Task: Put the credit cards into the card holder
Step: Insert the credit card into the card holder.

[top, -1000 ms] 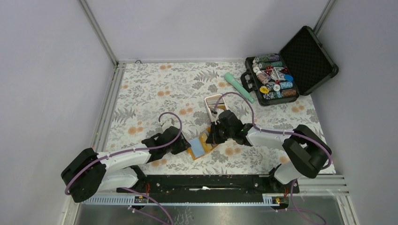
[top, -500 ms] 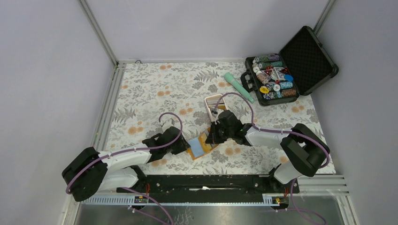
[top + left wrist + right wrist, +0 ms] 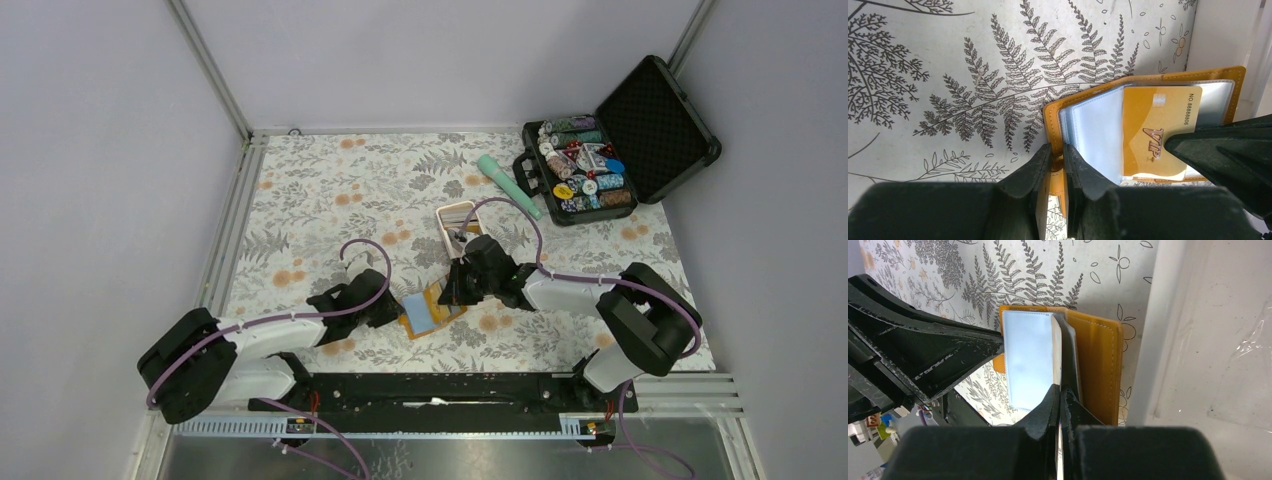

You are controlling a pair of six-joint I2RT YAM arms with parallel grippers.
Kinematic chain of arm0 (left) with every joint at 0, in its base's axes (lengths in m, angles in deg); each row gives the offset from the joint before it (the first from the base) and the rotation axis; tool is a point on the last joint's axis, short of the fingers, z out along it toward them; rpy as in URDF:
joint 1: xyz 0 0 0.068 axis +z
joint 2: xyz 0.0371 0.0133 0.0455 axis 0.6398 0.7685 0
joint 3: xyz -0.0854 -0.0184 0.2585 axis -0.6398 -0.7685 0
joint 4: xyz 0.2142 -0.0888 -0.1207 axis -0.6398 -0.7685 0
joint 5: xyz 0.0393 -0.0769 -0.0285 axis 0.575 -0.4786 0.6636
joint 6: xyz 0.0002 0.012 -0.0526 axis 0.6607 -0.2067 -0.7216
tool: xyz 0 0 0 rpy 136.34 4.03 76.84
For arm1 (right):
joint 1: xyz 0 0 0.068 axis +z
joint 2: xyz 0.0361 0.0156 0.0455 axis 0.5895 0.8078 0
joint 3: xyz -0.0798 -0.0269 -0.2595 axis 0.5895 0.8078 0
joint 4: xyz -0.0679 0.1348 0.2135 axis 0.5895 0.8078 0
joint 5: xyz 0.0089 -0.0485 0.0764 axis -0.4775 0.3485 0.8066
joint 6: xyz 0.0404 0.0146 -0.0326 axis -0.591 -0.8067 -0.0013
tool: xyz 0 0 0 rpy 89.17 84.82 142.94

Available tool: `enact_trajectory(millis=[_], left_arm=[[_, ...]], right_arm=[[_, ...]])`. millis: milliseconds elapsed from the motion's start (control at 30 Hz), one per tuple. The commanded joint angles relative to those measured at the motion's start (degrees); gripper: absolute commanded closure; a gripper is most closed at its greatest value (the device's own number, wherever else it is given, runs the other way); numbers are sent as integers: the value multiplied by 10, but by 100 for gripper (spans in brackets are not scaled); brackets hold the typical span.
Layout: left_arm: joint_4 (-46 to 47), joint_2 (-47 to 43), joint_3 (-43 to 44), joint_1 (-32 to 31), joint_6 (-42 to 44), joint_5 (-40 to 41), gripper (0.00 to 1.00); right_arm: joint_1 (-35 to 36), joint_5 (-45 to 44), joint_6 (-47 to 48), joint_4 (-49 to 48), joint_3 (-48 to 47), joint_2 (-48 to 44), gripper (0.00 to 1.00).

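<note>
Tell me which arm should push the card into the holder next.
Right. The right gripper pinches the gold card at the pockets; the left gripper only clamps the card holder by its edge.

Plain pale-lilac walls (image 3: 430, 60) are closing in the table on 3 sides, and 2 aluminium posts (image 3: 208, 70) are rising at the corners far beyond the right pincer (image 3: 453, 297). A cloth (image 3: 320, 190) printed with grey ferns and orange flowers is spreading out on every side of that pincer. Beyond it and to its right, an open black case (image 3: 655, 120) of chips (image 3: 580, 165) is lying. Soft, even light is falling.
</note>
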Motion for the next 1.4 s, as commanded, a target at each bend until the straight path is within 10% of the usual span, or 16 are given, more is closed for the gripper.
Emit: enact_trajectory(millis=[0,1367], left_arm=[[-1,16,-11,-2,6,-1,83],[17,1,-32,-2,10,1,92]], right_arm=[[-5,-31,-5,10,6,13,100],[42,-66,-72,40,14,45,100]])
